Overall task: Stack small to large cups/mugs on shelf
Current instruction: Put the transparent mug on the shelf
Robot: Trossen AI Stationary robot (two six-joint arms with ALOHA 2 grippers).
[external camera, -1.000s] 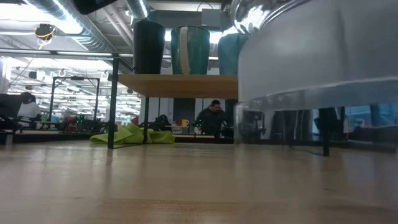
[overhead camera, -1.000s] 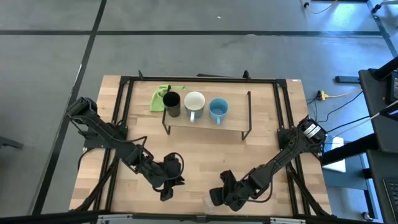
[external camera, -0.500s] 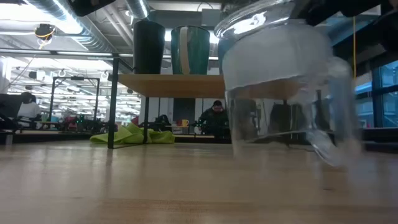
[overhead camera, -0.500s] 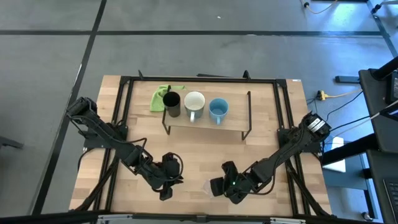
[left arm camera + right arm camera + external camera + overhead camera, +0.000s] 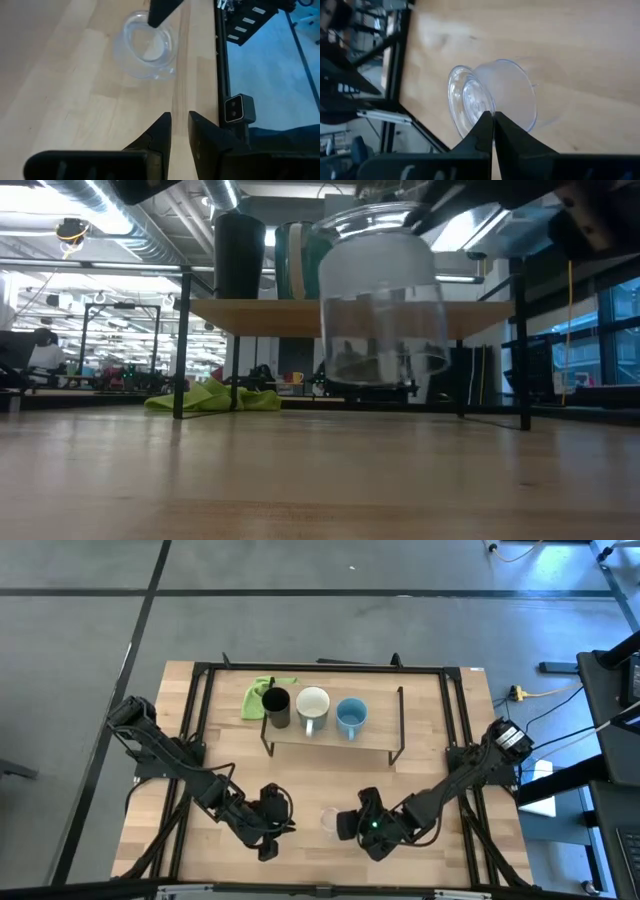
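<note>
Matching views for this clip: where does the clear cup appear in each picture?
High view: clear cup low centre, pinched by the right gripper.
Low view: large, centre, lifted before the shelf.
Left wrist view: near the top, beyond the left gripper.
Right wrist view: centre, rim between the fingertips.
Shared landmark: the wooden table.

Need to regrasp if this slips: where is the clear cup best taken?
By its rim wall, coming from above. The clear cup hangs upright, mouth up and open, and the right tool already pinches that thin wall on one side, one finger inside. The smooth round body offers little else.
</note>
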